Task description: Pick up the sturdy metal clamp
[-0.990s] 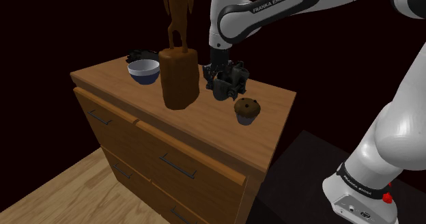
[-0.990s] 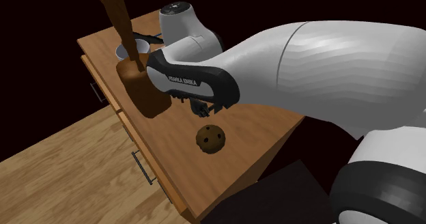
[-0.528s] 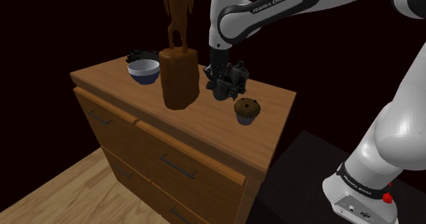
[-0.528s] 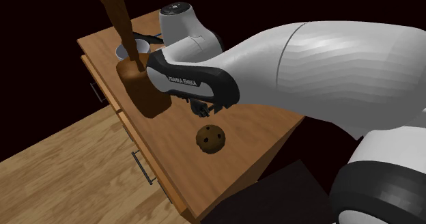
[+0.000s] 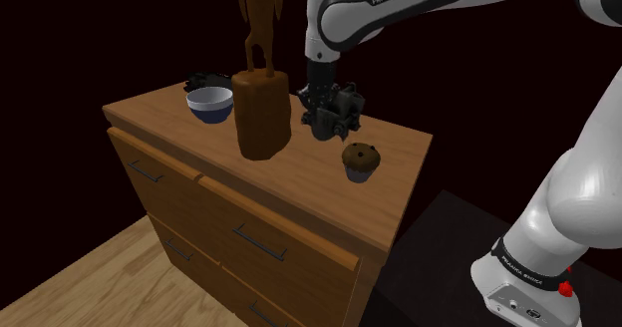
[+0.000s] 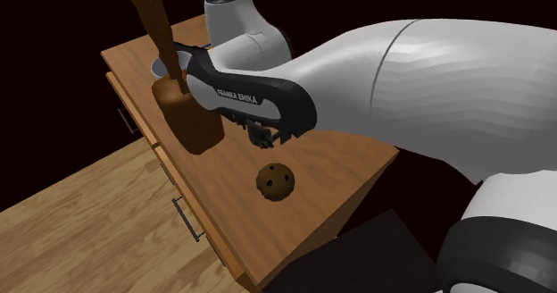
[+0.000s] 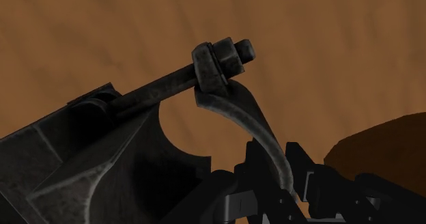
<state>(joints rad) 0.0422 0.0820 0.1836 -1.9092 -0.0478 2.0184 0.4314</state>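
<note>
black two-finger gripper [image 7: 278, 190] closed tight on curved frame of dark grey metal c-clamp [image 5: 337, 116], over wooden dresser top [image 5: 159, 116]. brown muffin [image 5: 360, 162] at clamp's 4 o'clock, shoulder view. wood plank floor [image 5: 80, 280], black area behind.

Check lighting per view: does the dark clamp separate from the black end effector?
Wrist view: grey highlights set the dark grey metal C-clamp apart from the black end effector shut on it. Shoulder view: dim; both merge into one dark mass above the brown wooden dresser, black area behind. Second exterior view: the white arm is brightest, the clamp dark beneath it.
</note>
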